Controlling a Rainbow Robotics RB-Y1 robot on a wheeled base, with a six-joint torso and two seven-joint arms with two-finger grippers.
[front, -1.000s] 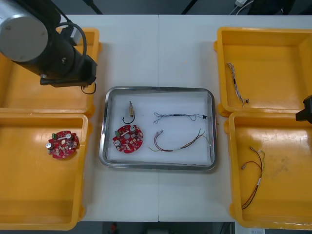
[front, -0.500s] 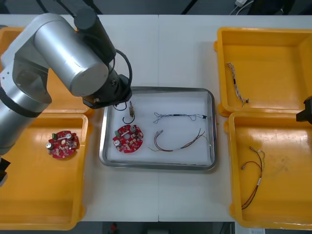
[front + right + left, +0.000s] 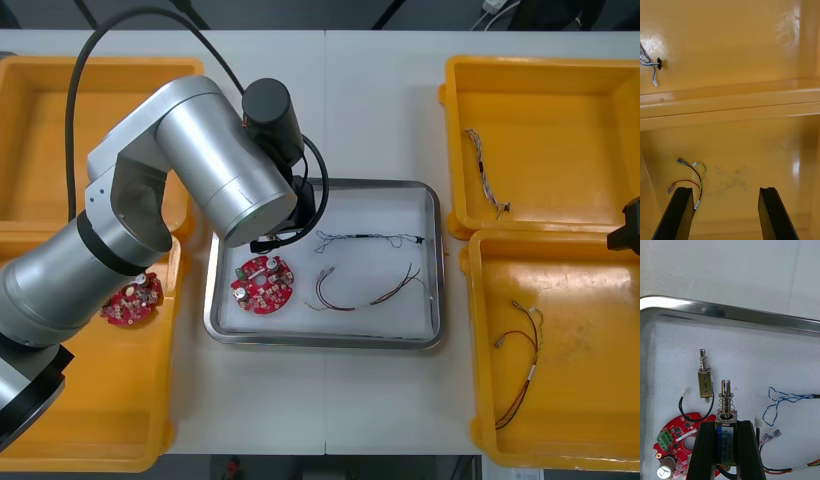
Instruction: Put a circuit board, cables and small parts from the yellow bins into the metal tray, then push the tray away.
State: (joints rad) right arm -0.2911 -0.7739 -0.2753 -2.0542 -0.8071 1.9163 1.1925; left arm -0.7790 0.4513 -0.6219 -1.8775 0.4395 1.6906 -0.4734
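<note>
A light table (image 3: pixel 380 110) is viewed from above, with a dark floor (image 3: pixel 300 12) beyond its far edge. Two yellow bins (image 3: pixel 60 130) are set at each side, and a metal tray (image 3: pixel 325 184), white inside, is placed between them. The left gripper (image 3: pixel 725 424) is held over the tray's far left part. Its fingers are clamped on a small metal part (image 3: pixel 726 401), a blue-labelled block from which a spring and a slotted pin project. A second small metal part (image 3: pixel 704 378), brass-coloured with a spring and a black wire, is laid on the white lining just beyond, apart from the held one. A round red circuit board (image 3: pixel 263 284) is seen in the tray's near left part, with a blue and white cable (image 3: pixel 365 239) and a red and yellow cable (image 3: pixel 365 292) to its right. A second circuit board (image 3: pixel 128 300) is seen in the near left bin, partly hidden by the silver left arm (image 3: pixel 200 190). The right gripper (image 3: pixel 725 189) is parked over the near right bin (image 3: pixel 580 350), with its fingers spread apart and nothing between them.
</note>
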